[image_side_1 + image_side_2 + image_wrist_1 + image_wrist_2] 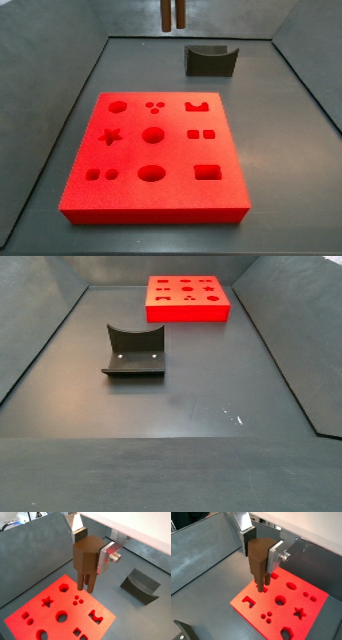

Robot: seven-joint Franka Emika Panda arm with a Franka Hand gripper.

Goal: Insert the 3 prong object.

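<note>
Your 3 prong object [87,562], a dark brown piece with a blocky hexagonal head and slim parallel rods hanging below it, is already up in the air, clamped in the gripper [90,557] above the red foam-like block with shaped holes [60,612]. In both wrist views the rods point straight down over the block's edge region, clear of its surface. In a side view only the rod tips [173,12] show at the top of the picture, above the far end of the tabletop.

Judge it as light and rigid, likely plastic or printed; the thin rods look like the weak part and could bend or snap if you press them off-centre against the block. The head is the right place to hold it, and that is where it is held.

The gripper's flat silver finger plates [105,556] are closed narrowly on the 2 sides of the head, holding the piece upright; nothing else touches it.

The target is probably the cluster of 3 small round holes [155,105] in the block's far row, between a hexagonal hole and a notched one. You'll need to line all the rods up with them before descending.

The dark grey curved block [209,59] sits on the dark tabletop near the far edge, well apart from the red block, and stays out of your way.
</note>
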